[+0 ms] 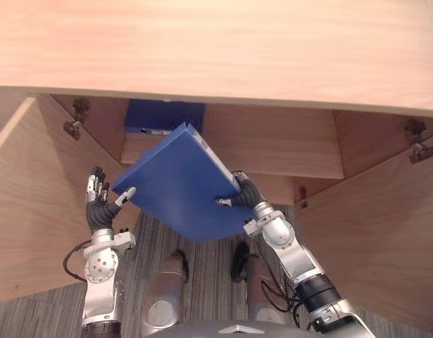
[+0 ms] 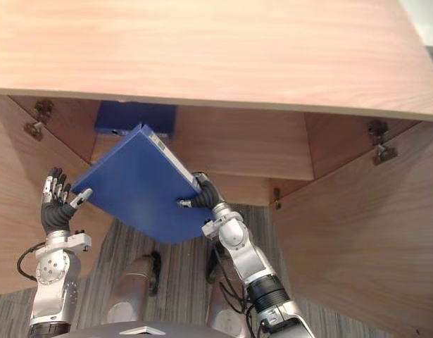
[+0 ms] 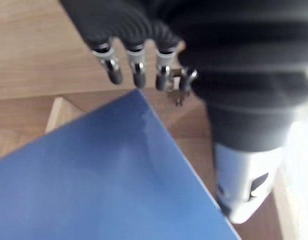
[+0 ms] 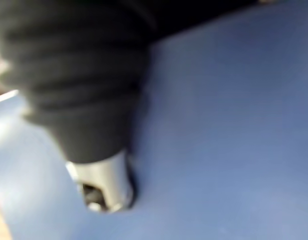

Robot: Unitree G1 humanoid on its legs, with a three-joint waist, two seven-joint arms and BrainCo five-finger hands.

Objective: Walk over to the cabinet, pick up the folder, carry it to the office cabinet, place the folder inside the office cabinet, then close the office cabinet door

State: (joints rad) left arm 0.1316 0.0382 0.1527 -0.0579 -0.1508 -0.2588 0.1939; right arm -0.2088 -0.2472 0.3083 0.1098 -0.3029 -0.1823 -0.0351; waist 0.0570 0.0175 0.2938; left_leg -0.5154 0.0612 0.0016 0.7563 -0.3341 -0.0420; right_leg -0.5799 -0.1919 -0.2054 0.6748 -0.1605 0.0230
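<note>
I judge this to be the placing step: the office cabinet (image 1: 216, 49) stands open in front of me and the folder is not yet inside.

On the far left the left door (image 1: 22, 211) is swung out toward me. Just beside it my left hand (image 1: 98, 204) is spread wide, fingers straight and upright. Only its thumb rests on the near left corner of the folder (image 1: 177, 186), so it steadies more than it grips. The blue folder hangs tilted between my two hands, above the floor, with its far corner reaching the mouth of the cabinet just under the top board. My right hand (image 1: 248, 196) holds the folder's right edge, thumb pressed on the upper face and fingers tucked beneath. Further right the right door (image 1: 385, 232) is open too.

Next I should lower and level the folder so the far corner clears the top board, then slide it forward. Another blue item (image 1: 163, 116) sits deep at the back on the left, so I would aim to its right. After that I would let go, draw both hands out and close the doors.

The cabinet is pale wood, bare on top. Below is grey striped carpet (image 1: 153, 236).
</note>
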